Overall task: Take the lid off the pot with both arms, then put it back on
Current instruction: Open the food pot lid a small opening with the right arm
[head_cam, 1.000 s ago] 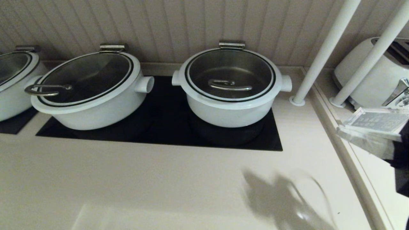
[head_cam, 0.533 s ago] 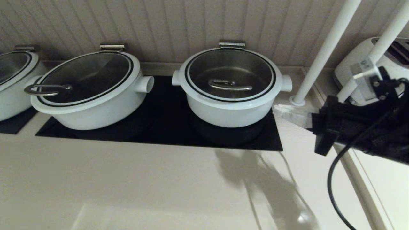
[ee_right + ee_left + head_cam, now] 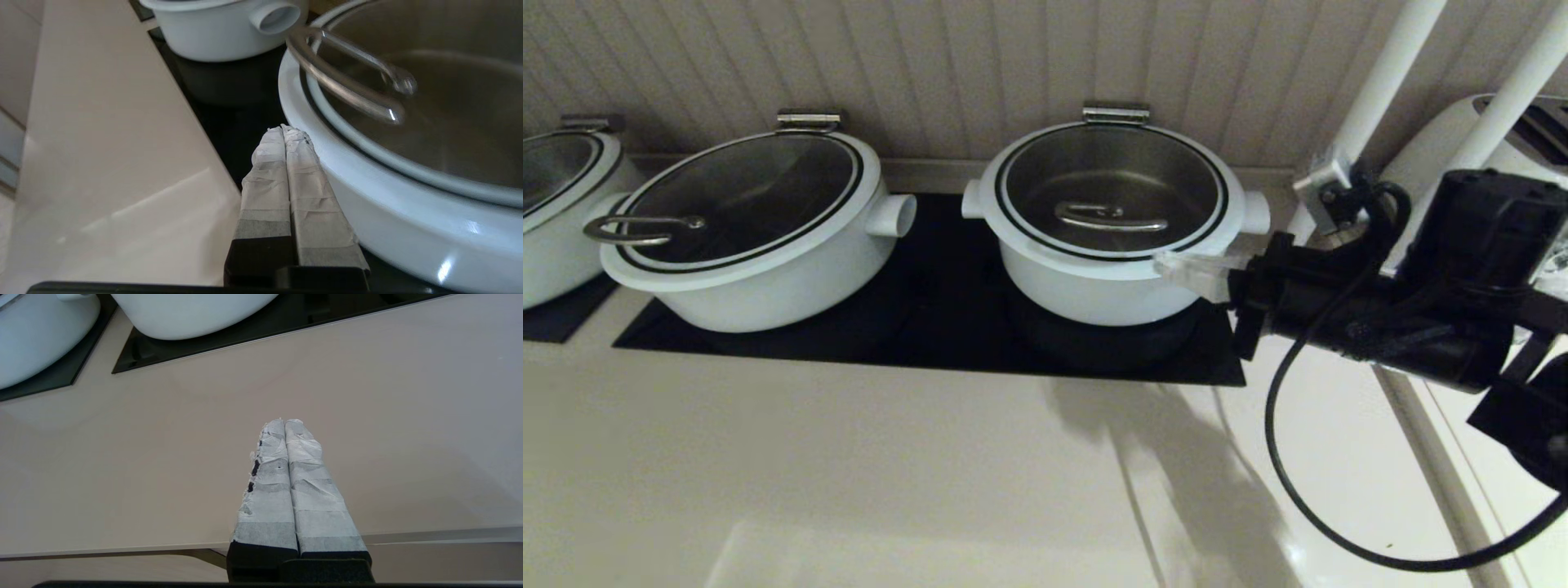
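The pot (image 3: 1094,294) stands on the right side of a black hob, and the lid (image 3: 1111,167) sits on it with its steel bar handle (image 3: 1107,216) at the centre. My right gripper (image 3: 1168,264) is shut and empty, reaching in from the right with its taped tips at the pot's front right rim. In the right wrist view the gripper (image 3: 284,130) lies beside the pot wall (image 3: 388,212), below the lid's handle (image 3: 347,87). My left gripper (image 3: 284,421) is shut and empty over the bare counter, out of the head view.
A wider white pot (image 3: 760,269) with a loop-handled lid stands left on the hob (image 3: 947,327), and another pot (image 3: 556,229) at the far left. Two white posts (image 3: 1364,114) and a toaster (image 3: 1462,188) stand at the right. The right arm's cable (image 3: 1282,457) hangs over the counter.
My right arm has swept in from the right edge toward the left, bringing its shut gripper up to the pot's front right rim. Pot and lid have not moved.
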